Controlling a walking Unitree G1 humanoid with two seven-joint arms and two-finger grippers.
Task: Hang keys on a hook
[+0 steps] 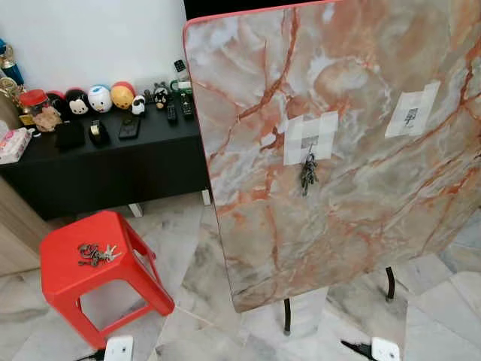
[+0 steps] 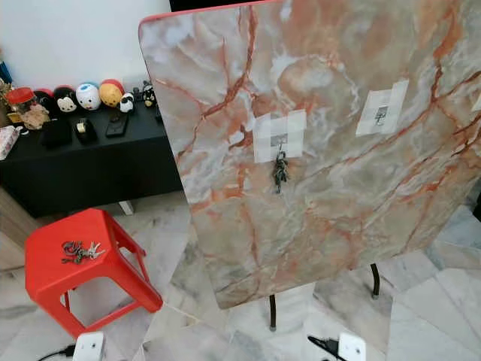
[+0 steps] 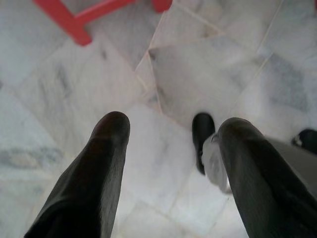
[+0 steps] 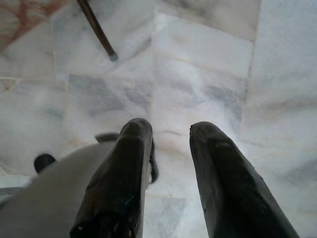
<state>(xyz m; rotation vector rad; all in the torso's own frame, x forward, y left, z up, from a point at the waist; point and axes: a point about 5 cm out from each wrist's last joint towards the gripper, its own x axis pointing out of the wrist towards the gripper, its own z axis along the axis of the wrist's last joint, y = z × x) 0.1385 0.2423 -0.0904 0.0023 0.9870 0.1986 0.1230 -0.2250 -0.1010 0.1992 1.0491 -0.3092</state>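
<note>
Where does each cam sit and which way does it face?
Left eye: head, forward-down at upright marble-patterned board, bunch of keys on its hook, red plastic stool.
Right eye: same scene, shifted sideways.
Left wrist: down along open left gripper at marble tiled floor.
Right wrist: down along open right gripper, same floor.

The marble board runs off the top and right edges; the second hook on its tape patch is too small to make out; the bunch of keys on the red stool cannot be counted; the stool's far legs are hidden.
</note>
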